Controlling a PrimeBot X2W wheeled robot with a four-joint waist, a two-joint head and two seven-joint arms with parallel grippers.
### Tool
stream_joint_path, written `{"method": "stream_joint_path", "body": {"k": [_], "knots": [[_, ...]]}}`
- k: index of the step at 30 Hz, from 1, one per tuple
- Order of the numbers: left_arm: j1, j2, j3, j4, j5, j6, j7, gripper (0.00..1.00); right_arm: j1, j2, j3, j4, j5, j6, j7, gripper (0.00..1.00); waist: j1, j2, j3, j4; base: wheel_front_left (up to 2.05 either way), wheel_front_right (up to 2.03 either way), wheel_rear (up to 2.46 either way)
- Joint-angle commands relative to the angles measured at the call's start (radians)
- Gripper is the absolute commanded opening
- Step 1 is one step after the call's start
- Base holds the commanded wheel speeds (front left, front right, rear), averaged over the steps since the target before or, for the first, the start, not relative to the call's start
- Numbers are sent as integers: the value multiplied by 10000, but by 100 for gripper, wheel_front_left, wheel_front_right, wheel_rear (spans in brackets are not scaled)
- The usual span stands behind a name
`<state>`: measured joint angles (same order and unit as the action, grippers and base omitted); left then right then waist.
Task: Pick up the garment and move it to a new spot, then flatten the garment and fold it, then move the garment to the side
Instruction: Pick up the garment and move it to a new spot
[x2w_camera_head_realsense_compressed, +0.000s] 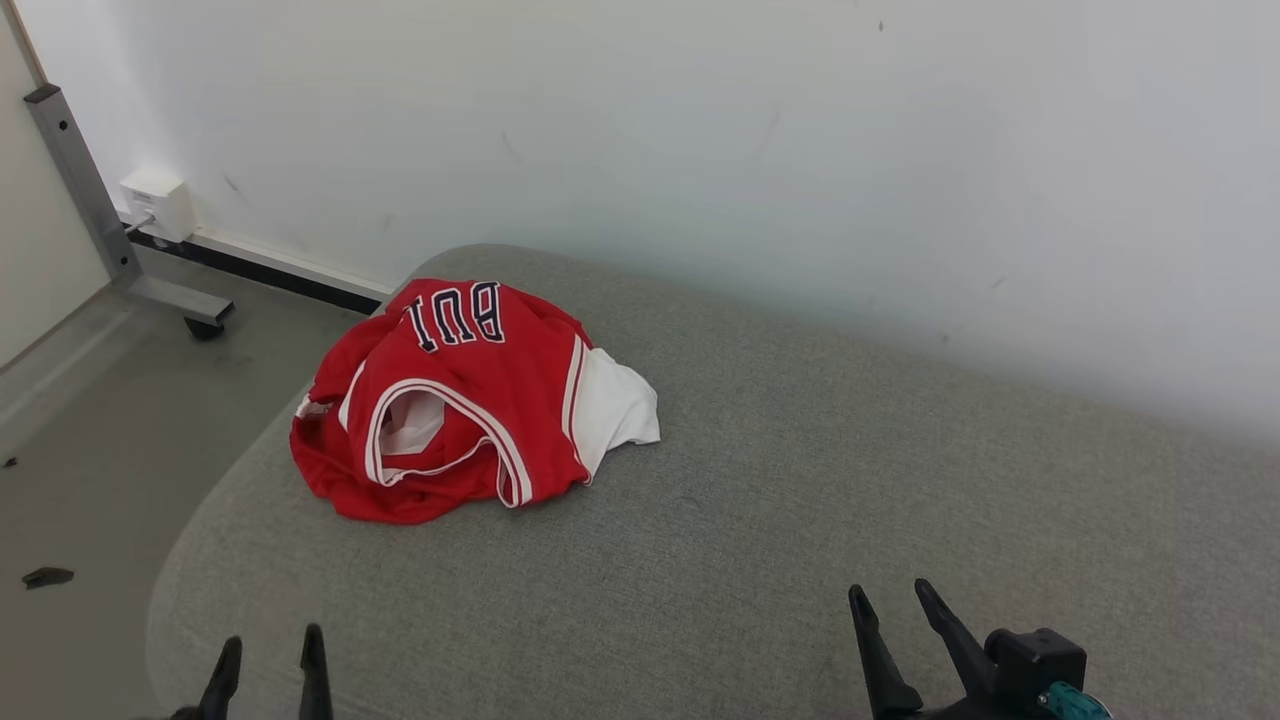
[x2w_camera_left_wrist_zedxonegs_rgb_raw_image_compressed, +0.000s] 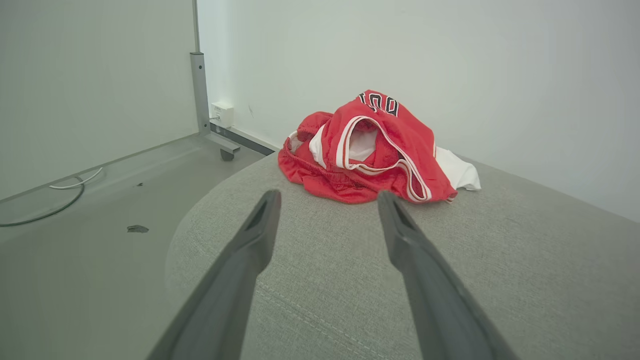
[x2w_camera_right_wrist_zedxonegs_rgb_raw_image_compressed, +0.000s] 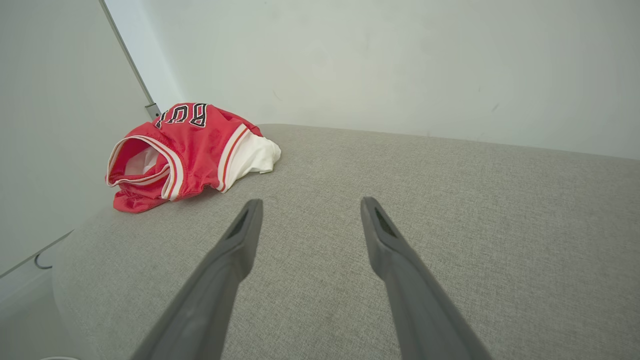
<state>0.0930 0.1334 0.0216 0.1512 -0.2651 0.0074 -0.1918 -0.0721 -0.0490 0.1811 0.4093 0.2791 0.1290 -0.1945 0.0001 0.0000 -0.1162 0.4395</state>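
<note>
One garment (x2w_camera_head_realsense_compressed: 455, 400), red with white trim, lies crumpled in a heap on the grey cushion (x2w_camera_head_realsense_compressed: 800, 480), toward its far left corner, near the wall (x2w_camera_head_realsense_compressed: 700, 120). A white part sticks out on its right. Dark letters on top; only a few show, the rest run under a fold. An opening edged in white faces me; inside it, pale cloth, hard to make out.

My left pincer (x2w_camera_head_realsense_compressed: 272, 636): fingers spread wide, nothing between them, touching no cloth. It hangs over the cushion's near left edge. In the head view just the tips show, the rest cut off at the bottom.

My right pincer (x2w_camera_head_realsense_compressed: 888, 588): also spread wide, empty, over the near right part of the cushion.

The garment lies straight ahead of the left pincer, beyond the fingertips and apart from them. From the right pincer it is well apart, ahead and to the left.

Further out: floor (x2w_camera_head_realsense_compressed: 90, 480) left of the cushion, a metal leg (x2w_camera_head_realsense_compressed: 85, 185) on a caster, a small white box (x2w_camera_head_realsense_compressed: 158, 203) low on the wall.
</note>
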Motion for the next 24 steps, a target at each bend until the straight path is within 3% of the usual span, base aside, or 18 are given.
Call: {"method": "stream_joint_path", "body": {"k": [1, 7, 15, 21, 24], "knots": [[-277, 60, -82, -66, 75, -50, 119, 100, 53, -24, -34, 4, 51, 32, -52, 100, -1, 0, 18, 11, 0, 0, 0], [-1776, 266, -386, 679, -243, -460, 1246, 100, 217, -24, -152, -75, 22, 32, -43, 100, -1, 0, 105, 33, 0, 0, 0], [-4491, 680, -153, 2485, -1261, -918, 3077, 100, -109, -27, 151, -522, -346, 31, 341, 100, -1, 0, 842, -819, 0, 0, 0], [-6761, 722, 902, 3637, -3285, -1034, 4861, 100, -662, -30, 200, -1151, -842, 28, 765, 100, -1, 0, 2245, -1742, 0, 0, 0], [-7678, 1036, 1460, 3895, -4140, -890, 5935, 100, -945, -27, 238, -1481, -1002, 23, 903, 100, -1, 0, 2974, -2164, 0, 0, 0]]}}
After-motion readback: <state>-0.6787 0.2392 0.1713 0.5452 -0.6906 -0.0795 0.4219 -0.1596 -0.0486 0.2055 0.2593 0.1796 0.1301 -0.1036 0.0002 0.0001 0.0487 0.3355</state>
